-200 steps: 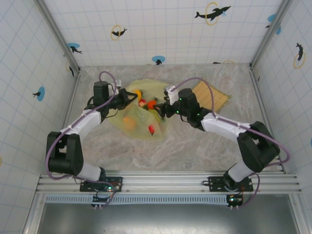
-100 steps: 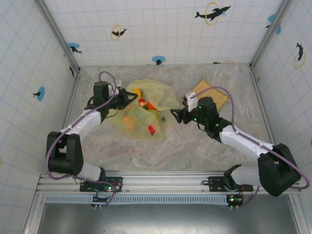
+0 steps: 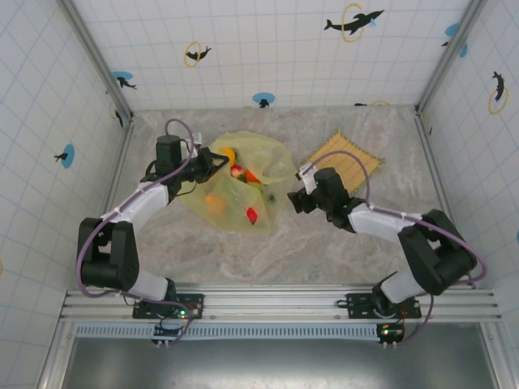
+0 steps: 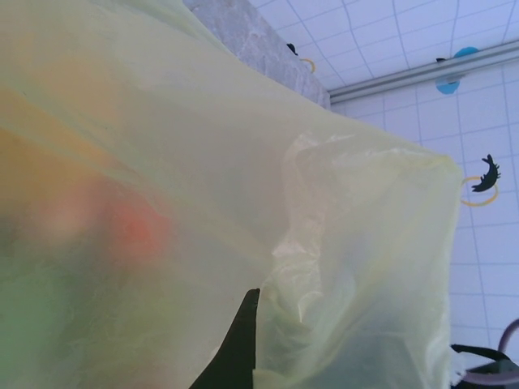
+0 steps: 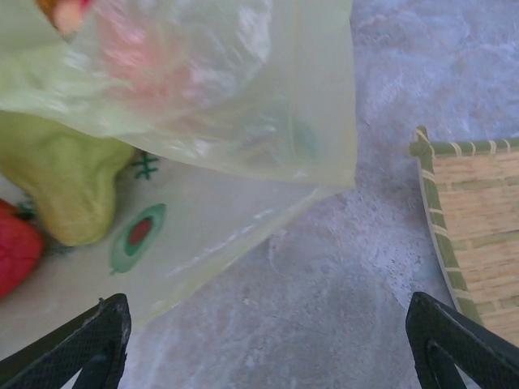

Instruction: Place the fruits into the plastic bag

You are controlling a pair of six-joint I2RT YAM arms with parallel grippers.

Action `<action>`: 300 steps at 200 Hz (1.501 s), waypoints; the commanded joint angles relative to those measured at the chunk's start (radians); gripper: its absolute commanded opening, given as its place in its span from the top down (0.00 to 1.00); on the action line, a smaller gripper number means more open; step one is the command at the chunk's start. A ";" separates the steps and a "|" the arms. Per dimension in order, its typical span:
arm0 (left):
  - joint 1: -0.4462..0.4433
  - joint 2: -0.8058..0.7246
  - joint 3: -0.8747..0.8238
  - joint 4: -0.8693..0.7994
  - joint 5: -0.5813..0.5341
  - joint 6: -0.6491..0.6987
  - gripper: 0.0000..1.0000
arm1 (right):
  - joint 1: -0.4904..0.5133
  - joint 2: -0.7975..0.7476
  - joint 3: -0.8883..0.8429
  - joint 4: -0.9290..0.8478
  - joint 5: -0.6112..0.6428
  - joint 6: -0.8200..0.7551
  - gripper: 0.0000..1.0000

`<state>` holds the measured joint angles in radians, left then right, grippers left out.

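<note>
My left gripper [image 3: 212,160] pinches the crinkled yellow-green plastic bag [image 3: 272,159]; right gripper [image 3: 293,199] gapes empty; glossy toy fruits [image 3: 215,203] seem all bagged.

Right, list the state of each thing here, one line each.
plastic bag: lying crumpled on the table, mouth open, one edge held.
fruits: inside the bag, showing through the film.
mat: flat on the table, apart from the bag.
left gripper: shut on the bag's edge.
right gripper: open, holding nothing.
</note>
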<state>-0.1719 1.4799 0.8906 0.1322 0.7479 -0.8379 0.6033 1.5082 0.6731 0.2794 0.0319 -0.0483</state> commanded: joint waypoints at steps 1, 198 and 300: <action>-0.004 0.008 -0.006 -0.013 0.001 0.017 1.00 | -0.022 0.056 0.072 0.053 -0.016 0.037 0.10; -0.004 -0.010 -0.004 -0.011 0.005 0.013 1.00 | -0.069 0.241 0.043 0.450 -0.287 0.712 1.00; 0.056 -0.051 -0.001 -0.003 0.008 0.017 1.00 | -0.052 -0.054 0.076 0.293 -0.252 0.592 1.00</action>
<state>-0.1349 1.4586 0.8906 0.1280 0.7479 -0.8379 0.5426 1.4860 0.7189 0.6464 -0.2558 0.6071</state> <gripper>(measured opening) 0.042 0.048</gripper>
